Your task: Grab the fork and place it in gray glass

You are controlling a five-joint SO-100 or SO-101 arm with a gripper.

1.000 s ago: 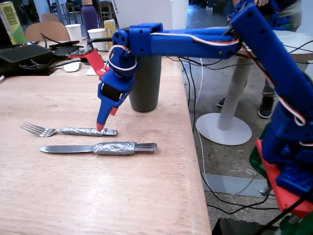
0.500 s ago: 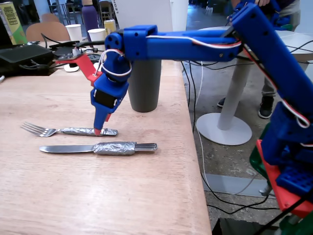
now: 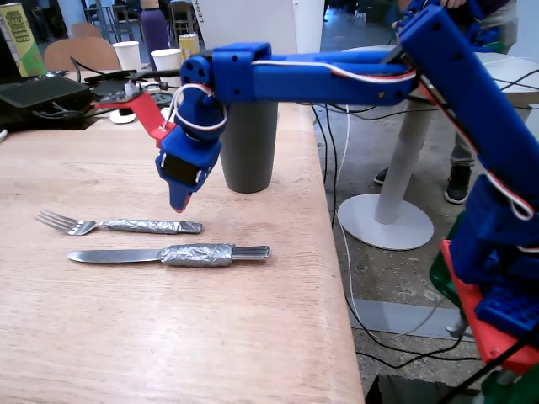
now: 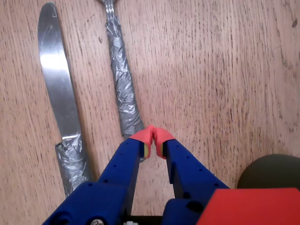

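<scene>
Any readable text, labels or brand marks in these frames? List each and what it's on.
None readable.
Green-and-yellow box, far left of the fixed view: has printing, too blurred to read.
Yellow can behind the arm: markings too small to read.
Fork, knife, gray glass, gripper: no markings visible.

In the wrist view the fork (image 4: 123, 89) runs off the top edge, so its tines are cut away, and the gripper (image 4: 153, 137) hides the handle's end. The knife (image 4: 62, 117) is cut at its near end behind the blue finger. The gray glass (image 4: 269, 171) shows only as a dark arc at the right edge; in the fixed view the arm (image 3: 320, 71) covers its rim (image 3: 248, 151)
</scene>
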